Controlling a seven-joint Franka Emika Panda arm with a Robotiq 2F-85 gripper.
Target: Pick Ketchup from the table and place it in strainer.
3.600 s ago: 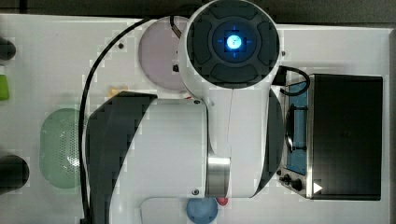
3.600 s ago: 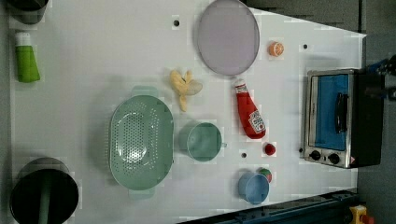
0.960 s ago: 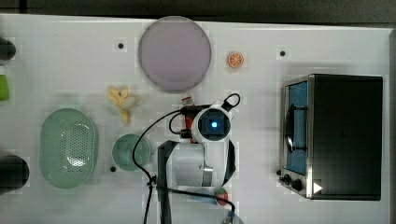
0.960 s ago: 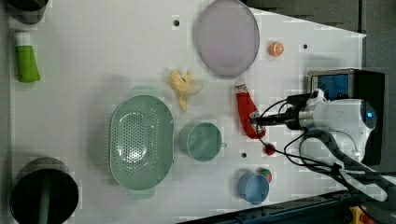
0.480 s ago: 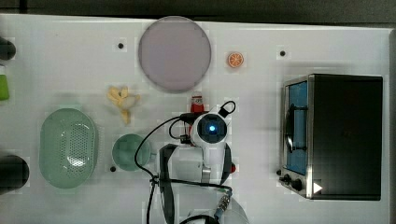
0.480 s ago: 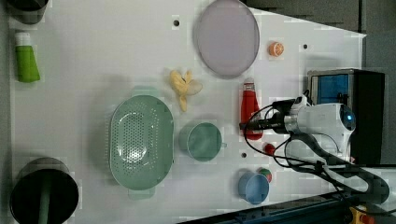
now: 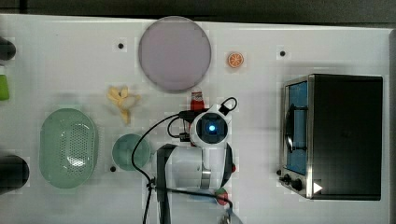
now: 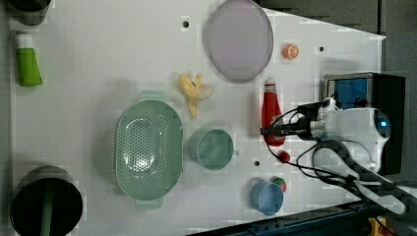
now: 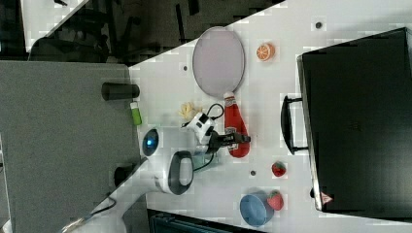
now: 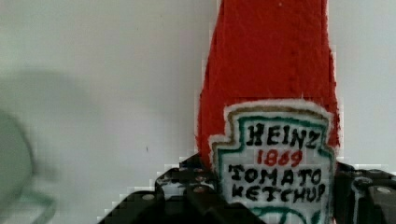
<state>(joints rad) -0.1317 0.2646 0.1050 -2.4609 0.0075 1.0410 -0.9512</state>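
Straddling Ketchup [image 8: 271,112], table [image 8: 108,54] open leftward.

green mug [image 8: 212,149] between Ketchup [image 8: 271,110] and strainer [image 8: 148,150], banana peel [image 8: 193,91] nearby, bare table [image 8: 98,73] beyond

"HEINZ 1869 TOMATO KETCHUP" on the Ketchup [image 10: 275,172] label

Even, bright overhead light on white table [image 7: 70,60]; soft short shadows beside strainer [image 8: 147,150] and mug [image 8: 212,149]. Blue LED on arm [image 7: 212,128] blooms slightly. All scene views blocky, compression mush along edges. Oven [image 7: 345,135] top near black, no detail. Wrist view: ketchup [image 10: 271,93] label sharp, mug out of focus.
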